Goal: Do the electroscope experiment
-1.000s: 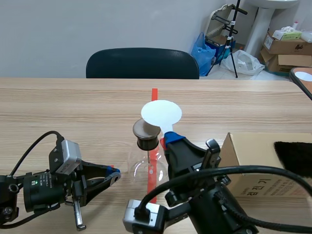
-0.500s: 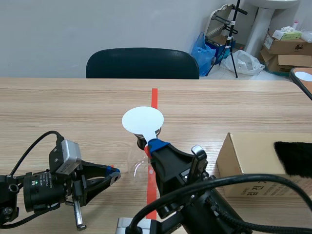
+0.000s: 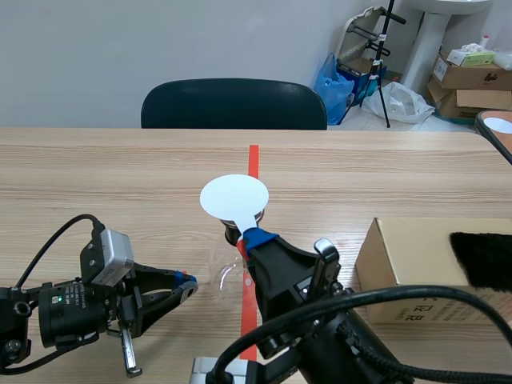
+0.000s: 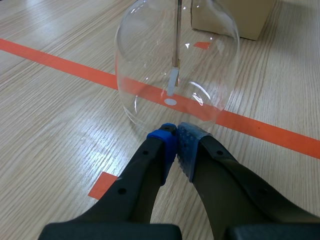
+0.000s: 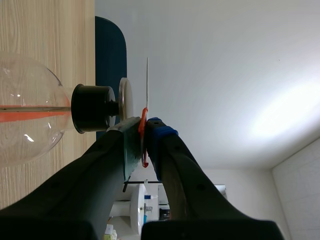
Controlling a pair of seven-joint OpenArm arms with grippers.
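Scene view: bright, even room light, no hard shadows on bench. White disc nearly blown out. Right arm close to lens, black, barely any detail, bit soft.

Left wrist view: glass flask catches small white glints, plus pale curved reflections low on its wall. Left gripper lit evenly, pad dots readable.

Right wrist view: wall behind glows, big hot spot there. Right gripper mostly dark against it. Disc edge-on, just thin bright line.

Partly hidden behind right arm: glass flask (left side shows); cardboard box cut off.
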